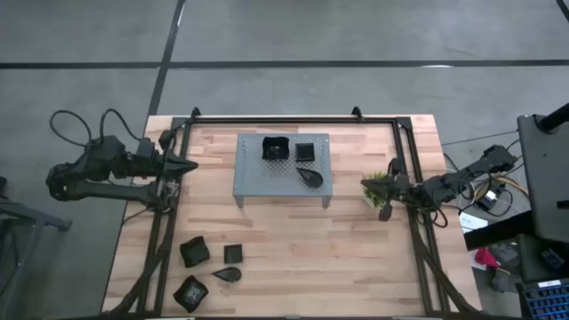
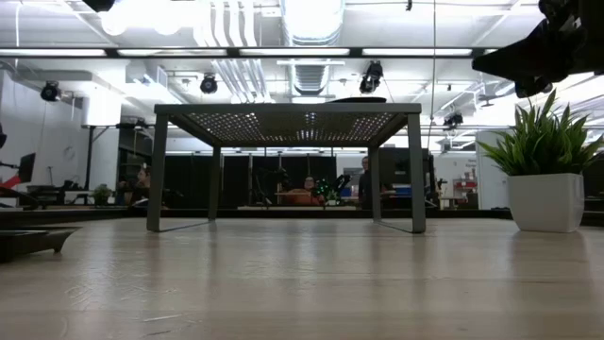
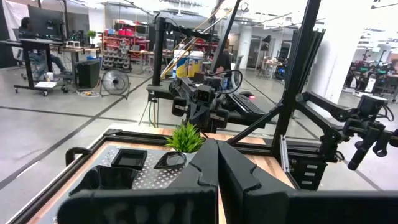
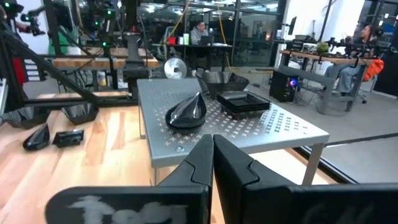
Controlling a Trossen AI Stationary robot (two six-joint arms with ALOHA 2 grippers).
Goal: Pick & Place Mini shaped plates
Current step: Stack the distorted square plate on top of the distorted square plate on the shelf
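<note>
Meanwhile, both dark arms wait at opposite table edges, left gripper (image 1: 188, 166) and right gripper (image 1: 367, 185) fingers pressed together, three small black shaped plates (image 1: 305, 152) atop the grey perforated metal rack (image 1: 253, 178), four more (image 1: 195, 252) on the wooden table (image 1: 293, 258).

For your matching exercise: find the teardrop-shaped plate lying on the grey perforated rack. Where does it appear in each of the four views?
High view: the teardrop plate lies on the grey rack, at the corner nearest the plant.
Low view: only its dark edge shows, just above the rack's top, right of the middle.
Left wrist view: it sits on the rack just below the plant.
Right wrist view: it is the nearest dish on the rack.
Shared landmark: the rack.
</note>
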